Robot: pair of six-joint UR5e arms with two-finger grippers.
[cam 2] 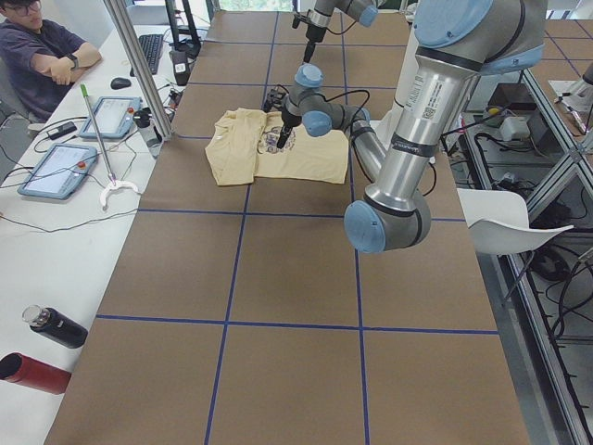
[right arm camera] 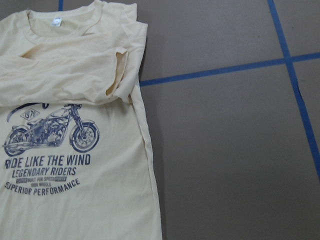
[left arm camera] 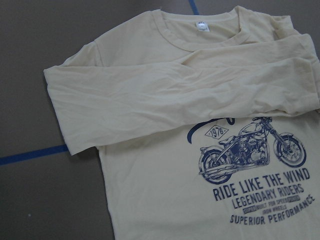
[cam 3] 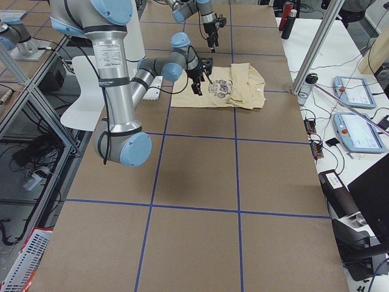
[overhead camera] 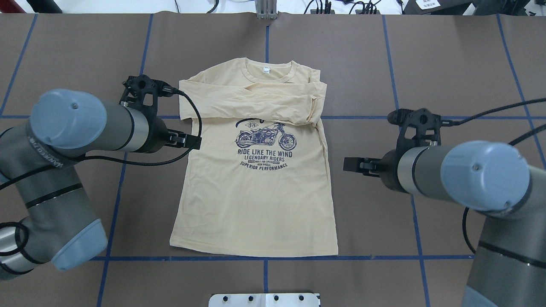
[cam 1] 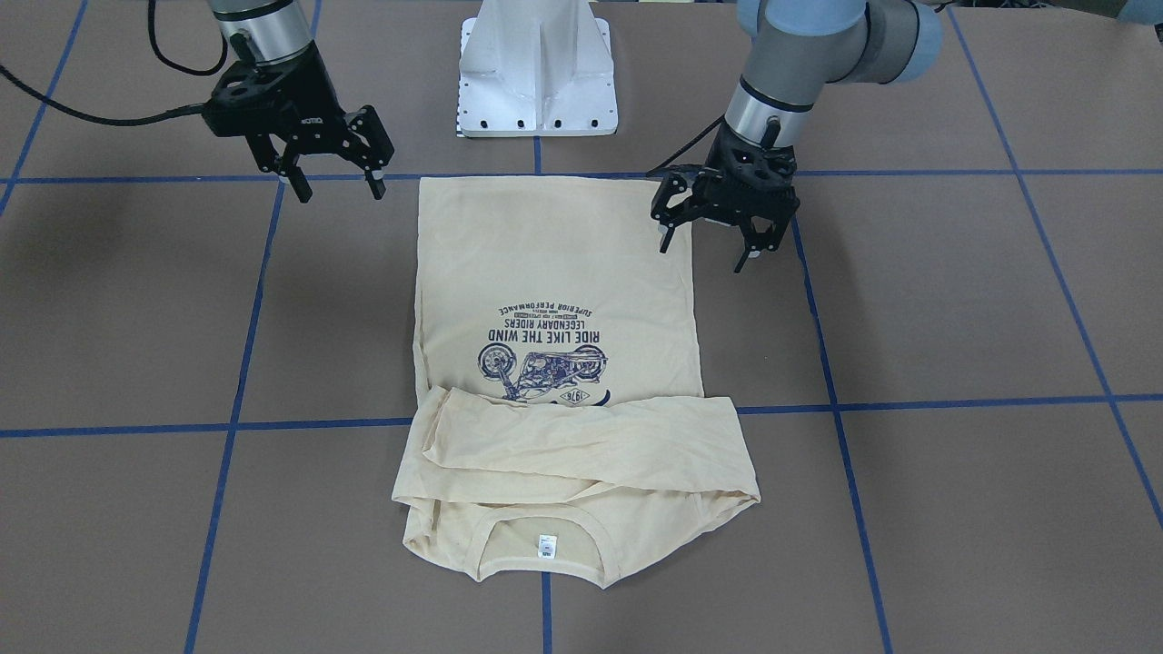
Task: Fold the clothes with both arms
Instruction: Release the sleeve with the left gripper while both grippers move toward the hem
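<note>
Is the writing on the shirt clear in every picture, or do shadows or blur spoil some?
Overhead exterior: even light, the T-shirt print reads sharply. Front-facing: equally sharp but upside down, a soft shadow on the table beside the left gripper. Wrist views: crisp close-ups. Side views: print too small to read.

One camera sits across the tabletop (cam 1: 909,300) from the robot, facing it and looking steeply down, with the white pedestal (cam 1: 538,68) at its top edge. Another hangs behind the robot, over its shoulders, looking forward and down. Both share the T-shirt (cam 1: 554,263) and the squares around it, turned opposite ways. Two more stand high beyond the tabletop's short ends, looking along its length from far off. The wrist cameras look down from close by. Both catch the collar (left arm camera: 180,39) and motorcycle print (left arm camera: 252,145), and the right one also takes in bare tabletop beside the T-shirt.
</note>
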